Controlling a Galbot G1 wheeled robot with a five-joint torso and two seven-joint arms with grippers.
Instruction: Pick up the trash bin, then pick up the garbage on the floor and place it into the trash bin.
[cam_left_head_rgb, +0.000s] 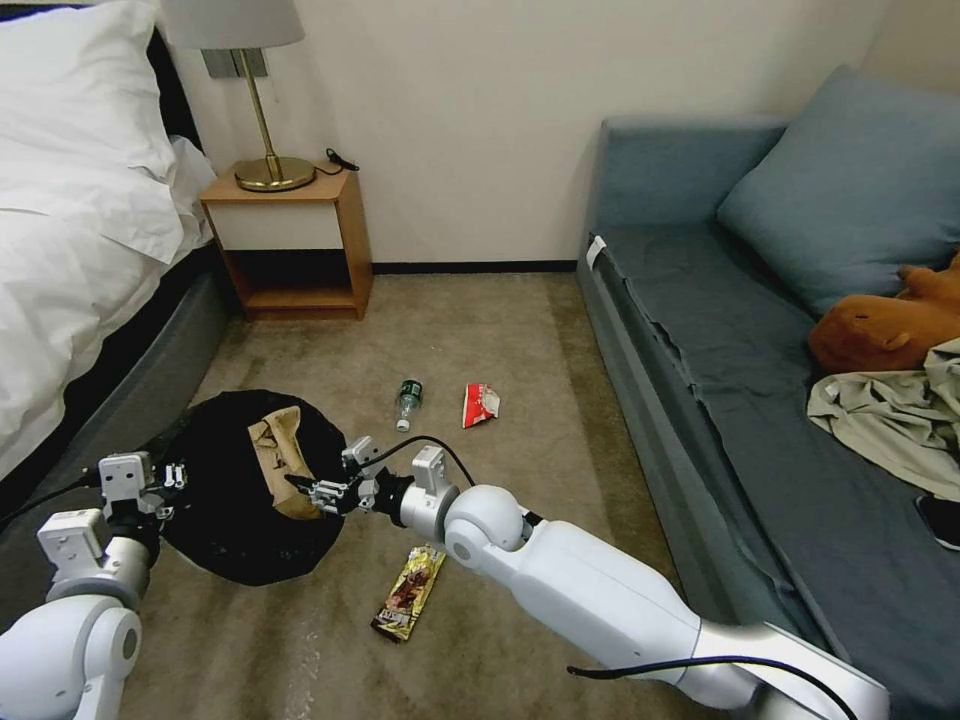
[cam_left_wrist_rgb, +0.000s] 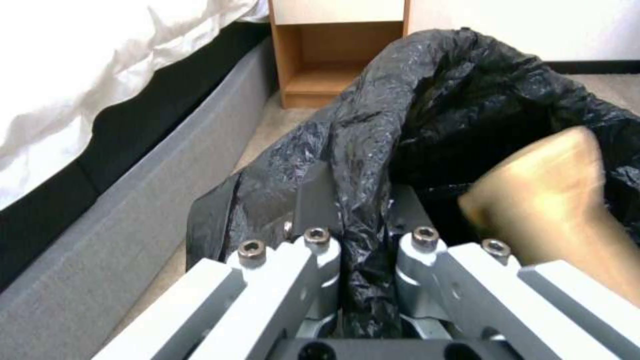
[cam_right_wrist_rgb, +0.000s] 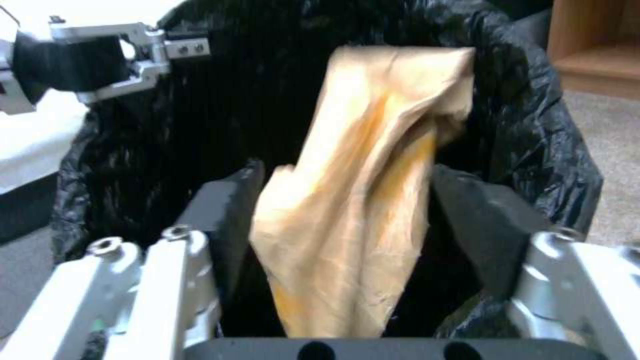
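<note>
My left gripper pinches the bag-lined left rim of the trash bin, holding its mouth steady under my right gripper, whose fingers stand spread so the tan paper wrapper between them can drop inside.

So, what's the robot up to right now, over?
Left gripper shut on trash bin rim. Right gripper open over bin, tan wrapper between fingers. Bottle, red packet, gold wrapper on floor.
</note>
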